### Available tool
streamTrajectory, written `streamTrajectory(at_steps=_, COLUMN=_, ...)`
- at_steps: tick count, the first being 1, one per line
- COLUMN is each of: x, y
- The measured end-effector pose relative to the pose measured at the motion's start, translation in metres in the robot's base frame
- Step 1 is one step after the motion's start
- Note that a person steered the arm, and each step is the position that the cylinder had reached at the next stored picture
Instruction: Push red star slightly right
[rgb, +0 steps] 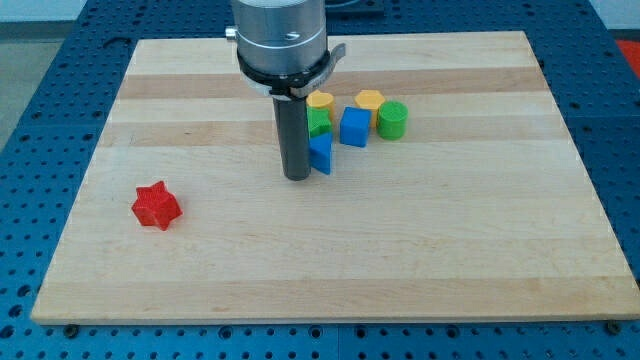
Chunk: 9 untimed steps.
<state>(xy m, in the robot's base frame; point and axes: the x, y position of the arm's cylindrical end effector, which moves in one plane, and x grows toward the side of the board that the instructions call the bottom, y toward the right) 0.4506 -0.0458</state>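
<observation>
The red star lies on the wooden board at the view's left, alone. My tip is near the board's middle, well to the right of the red star and slightly higher in the view. The tip stands right against the left side of a blue block, whose shape is partly hidden by the rod.
A cluster sits right of the rod: a green block partly hidden, a yellow block, a blue cube, a yellow hexagon-like block and a green cylinder. Blue perforated table surrounds the board.
</observation>
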Motion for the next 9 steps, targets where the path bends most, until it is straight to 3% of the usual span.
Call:
streamTrajectory(at_steps=2, x=-0.014, y=0.000)
streamTrajectory(at_steps=4, x=0.067, y=-0.016)
streamTrajectory(at_steps=5, x=0.105, y=-0.075)
streamTrajectory(at_steps=6, x=0.113, y=-0.165)
streamTrajectory(at_steps=8, x=0.070, y=-0.229)
streamTrajectory(at_steps=9, x=0.064, y=-0.184)
